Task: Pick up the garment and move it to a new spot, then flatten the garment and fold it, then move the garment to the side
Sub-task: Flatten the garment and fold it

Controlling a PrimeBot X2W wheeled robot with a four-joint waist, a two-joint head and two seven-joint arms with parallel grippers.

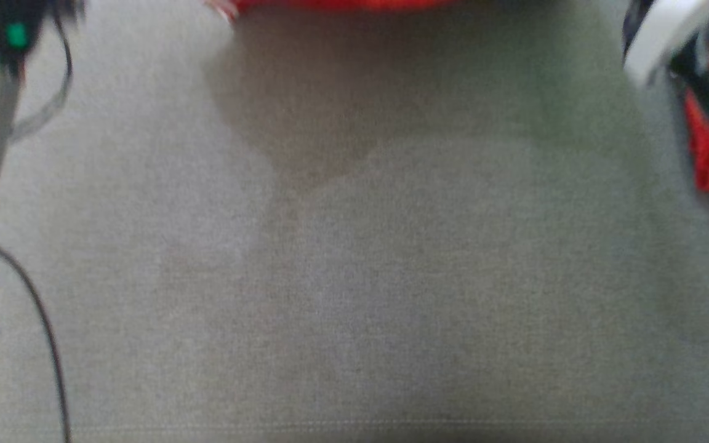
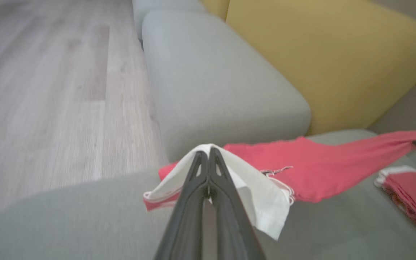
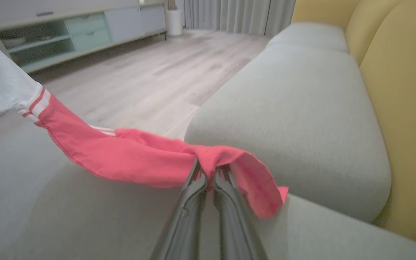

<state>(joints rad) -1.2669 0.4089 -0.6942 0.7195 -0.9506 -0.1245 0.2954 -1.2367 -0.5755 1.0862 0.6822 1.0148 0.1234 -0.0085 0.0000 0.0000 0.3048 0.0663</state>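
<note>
Soft, even indoor light is seen. The head view is heavily blurred; a dim shadow is cast on the seat cushion (image 1: 354, 277) near the garment (image 1: 342, 3). Wrist views are smeared toward their edges.

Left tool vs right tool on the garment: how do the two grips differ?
The left tool pinches the white part of the garment; the right tool pinches a red part. At the left tool the cloth drapes over the tips like a tent; at the right tool a red flap hangs off to one side. Shared: both are shut on the same garment, which spans between them over the grey sofa seat.
</note>
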